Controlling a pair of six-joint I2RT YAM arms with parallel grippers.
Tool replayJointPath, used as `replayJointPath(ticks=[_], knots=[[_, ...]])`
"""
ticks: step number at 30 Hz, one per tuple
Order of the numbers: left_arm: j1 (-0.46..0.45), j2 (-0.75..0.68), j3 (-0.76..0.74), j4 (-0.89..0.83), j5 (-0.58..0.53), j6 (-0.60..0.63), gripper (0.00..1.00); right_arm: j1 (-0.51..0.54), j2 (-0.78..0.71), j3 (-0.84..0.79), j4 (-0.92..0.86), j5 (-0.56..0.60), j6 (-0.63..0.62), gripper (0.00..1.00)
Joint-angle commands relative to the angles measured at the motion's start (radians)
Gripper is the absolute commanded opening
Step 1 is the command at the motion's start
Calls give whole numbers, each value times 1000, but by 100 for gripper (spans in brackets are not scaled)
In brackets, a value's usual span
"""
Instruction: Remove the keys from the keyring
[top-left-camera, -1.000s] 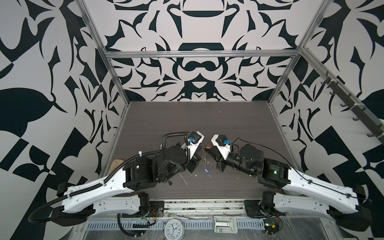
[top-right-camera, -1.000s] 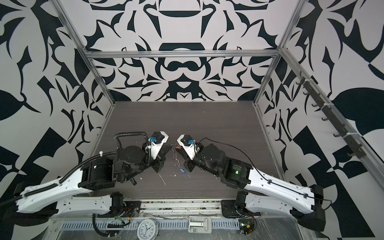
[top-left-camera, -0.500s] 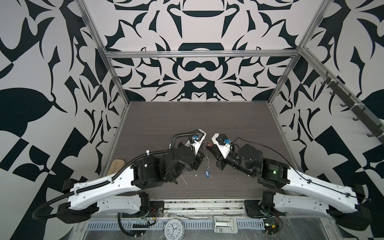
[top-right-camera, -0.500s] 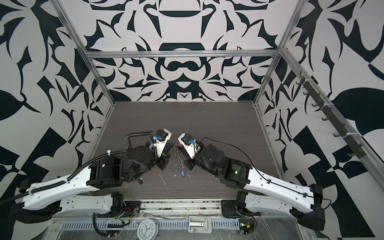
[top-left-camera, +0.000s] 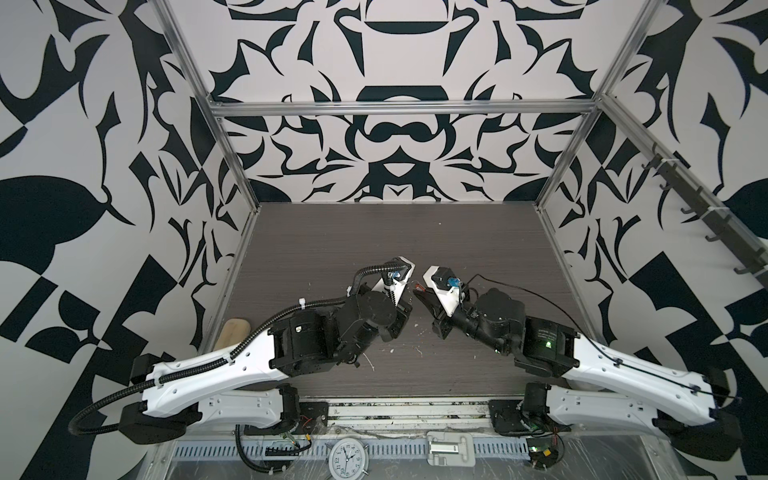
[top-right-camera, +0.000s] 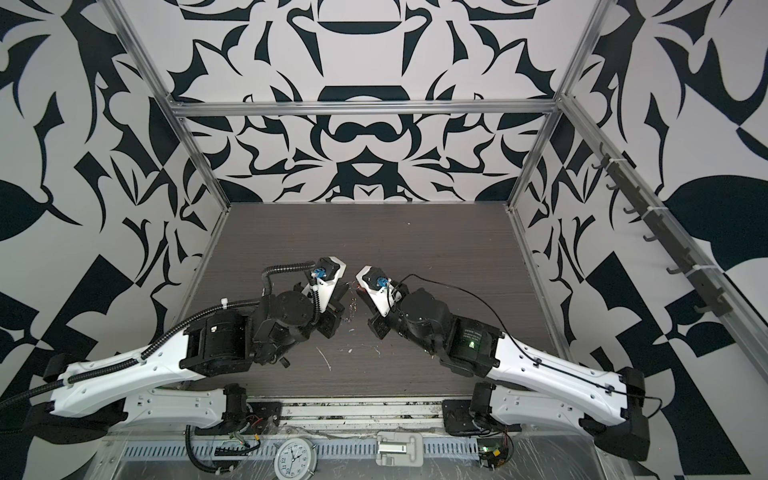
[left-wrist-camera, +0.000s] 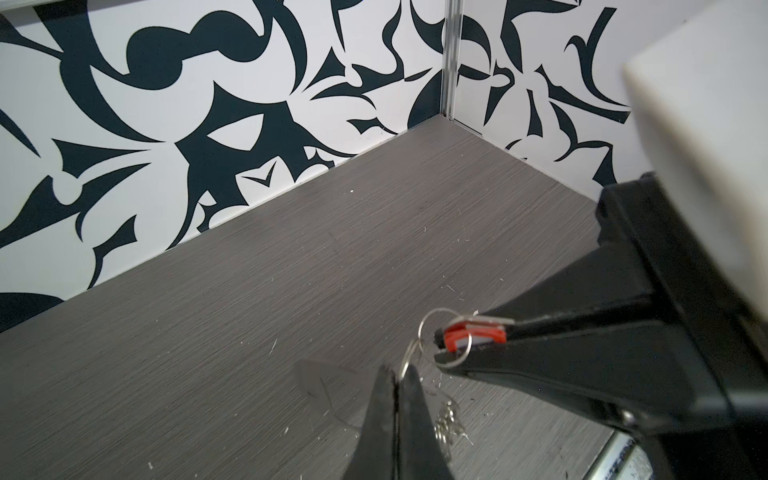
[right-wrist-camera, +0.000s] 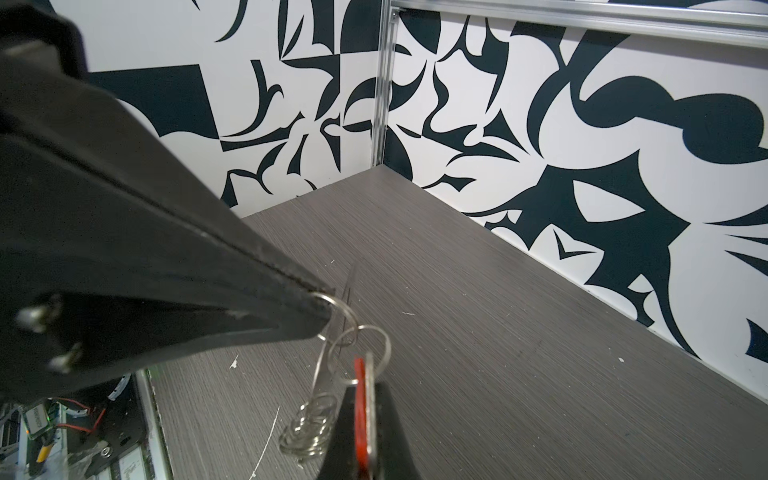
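Red tag (left-wrist-camera: 473, 336): flat rectangular plastic, white strip showing on one face, thin silvery key (left-wrist-camera: 488, 320) lying flat against it. Both pinched in closed right end effector (left-wrist-camera: 438, 345), held above bench (left-wrist-camera: 249, 311), mid-bench between arms. Tag long axis runs along right fingers, roughly level; its ring end points toward left end effector (left-wrist-camera: 397, 374). Split ring (left-wrist-camera: 421, 330) through tag links to second ring (left-wrist-camera: 409, 356), clamped in closed left fingertips. Cluster of small rings (right-wrist-camera: 307, 432) dangles below.
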Motion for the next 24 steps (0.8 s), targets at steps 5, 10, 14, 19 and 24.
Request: replayJointPath(ticks=[5, 10, 14, 19, 24], knots=[[39, -8, -3, -170, -126, 18, 0, 4, -36, 134, 2, 76, -58, 0], [40, -17, -14, -157, -58, 48, 0, 4, -4, 213, -99, 40, -80, 0], [40, -40, -30, -132, 22, 82, 0, 5, 15, 270, -175, -17, -110, 0], [48, -70, -48, -101, 131, 109, 0, 3, 23, 324, -240, -45, -160, 0], [69, -84, -55, -87, 282, 130, 0, 3, 43, 379, -296, -118, -223, 0]])
